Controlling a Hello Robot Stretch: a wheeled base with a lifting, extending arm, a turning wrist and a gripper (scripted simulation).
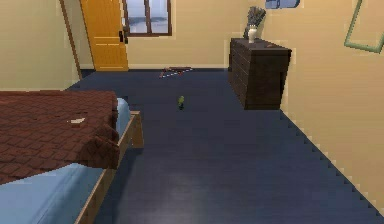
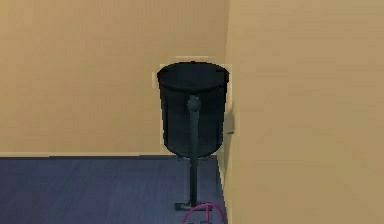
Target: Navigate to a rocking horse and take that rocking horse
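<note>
Bedroom with a navy floor (image 1: 230,170) and yellow walls. A bed (image 1: 50,150) fills the near left and a dark dresser (image 1: 258,72) hugs the right wall, leaving a lane to drive through. No rocking horse is recognisable, but a small green thing (image 1: 180,102) stands mid-floor and may be it. To the side, the gripper (image 2: 191,103) overlaps a dark bin (image 2: 172,115) tucked in a corner. I cannot tell its grip or whether it holds anything.
</note>
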